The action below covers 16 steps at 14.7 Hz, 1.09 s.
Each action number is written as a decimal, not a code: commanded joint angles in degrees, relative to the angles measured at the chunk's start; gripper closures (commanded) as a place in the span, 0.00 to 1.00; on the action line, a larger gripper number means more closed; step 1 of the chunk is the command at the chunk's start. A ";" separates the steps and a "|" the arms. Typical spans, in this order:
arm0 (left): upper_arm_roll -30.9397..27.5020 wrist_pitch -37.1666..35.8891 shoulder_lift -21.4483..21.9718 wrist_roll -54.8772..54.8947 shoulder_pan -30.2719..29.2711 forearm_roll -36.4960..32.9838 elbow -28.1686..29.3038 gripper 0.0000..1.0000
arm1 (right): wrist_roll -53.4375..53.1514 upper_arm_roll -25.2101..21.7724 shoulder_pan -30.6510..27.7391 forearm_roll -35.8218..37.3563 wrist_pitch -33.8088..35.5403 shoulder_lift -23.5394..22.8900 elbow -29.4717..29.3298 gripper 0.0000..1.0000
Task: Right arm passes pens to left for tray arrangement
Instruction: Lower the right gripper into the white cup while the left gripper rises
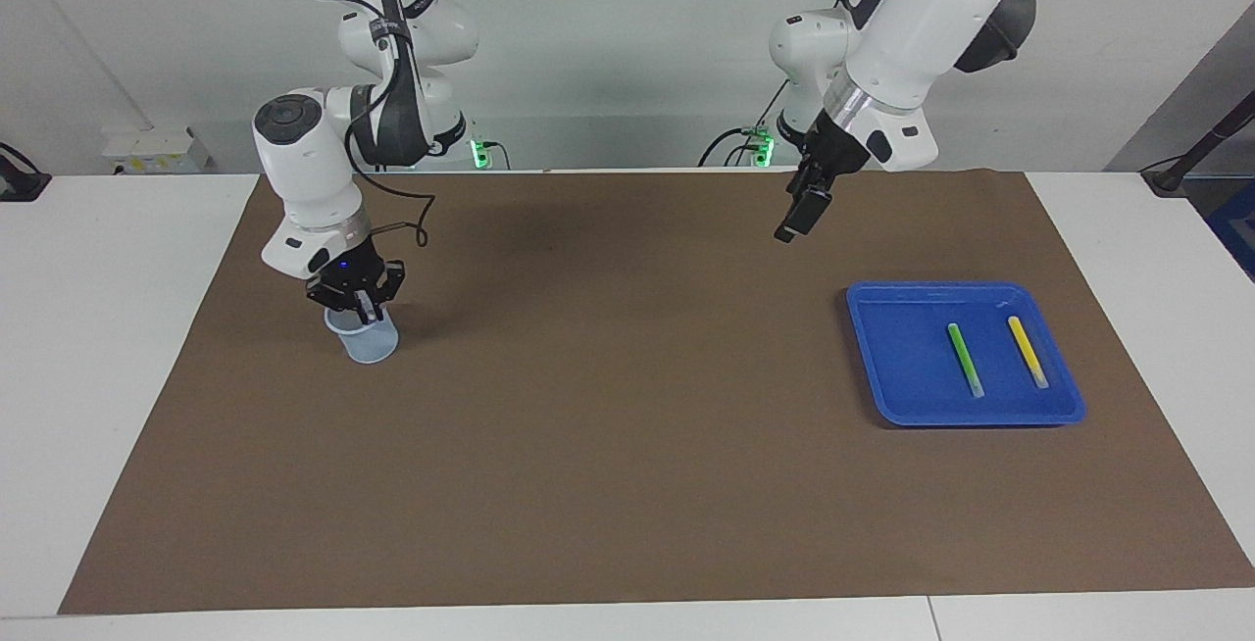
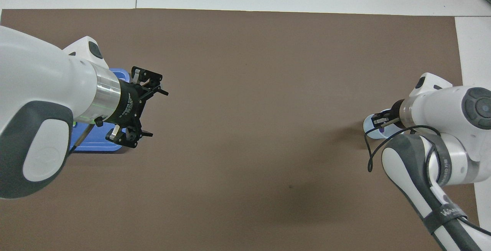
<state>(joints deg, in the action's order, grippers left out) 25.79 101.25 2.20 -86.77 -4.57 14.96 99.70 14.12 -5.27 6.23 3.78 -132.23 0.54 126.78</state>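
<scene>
The blue tray (image 1: 868, 347) sits on the brown mat (image 1: 627, 445) at the left arm's end. A green pen (image 1: 965, 359) and a yellow pen (image 1: 1028, 351) lie in the tray, side by side, apart. The left gripper (image 2: 151, 107) hangs over the mat near the tray, jaws wide open, holding nothing. Well away from the tray, the right gripper (image 1: 365, 310) dips into a small pale cup (image 1: 371, 345), pinched shut on a purple pen (image 2: 382, 131).

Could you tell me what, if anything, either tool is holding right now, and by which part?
The left tool is open and empty. The right tool is shut inside the pale cup, apparently on the purple pen; which part it grips cannot be told.
</scene>
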 commanded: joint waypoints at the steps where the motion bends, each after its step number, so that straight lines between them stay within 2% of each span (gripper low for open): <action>1: -0.57 0.61 2.80 -6.64 1.05 0.86 3.47 0.00 | 1.97 0.44 -1.14 1.23 0.65 0.86 0.66 1.00; 4: -0.57 4.64 4.12 -11.55 1.85 0.86 6.72 0.00 | 2.58 0.44 -1.05 1.31 5.03 1.13 -2.32 1.00; 7: -0.57 8.35 4.13 -20.69 1.76 0.86 7.26 0.00 | 2.94 0.35 -1.05 1.31 7.94 1.56 -3.91 1.00; 16: -0.66 12.83 4.13 -27.66 1.23 1.03 8.31 0.00 | 4.87 0.26 -1.05 1.66 20.77 2.79 -12.96 1.00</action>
<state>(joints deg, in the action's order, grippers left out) 25.54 112.27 4.40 -112.85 -3.31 14.96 105.92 17.63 -5.30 5.95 3.82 -114.45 2.71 115.85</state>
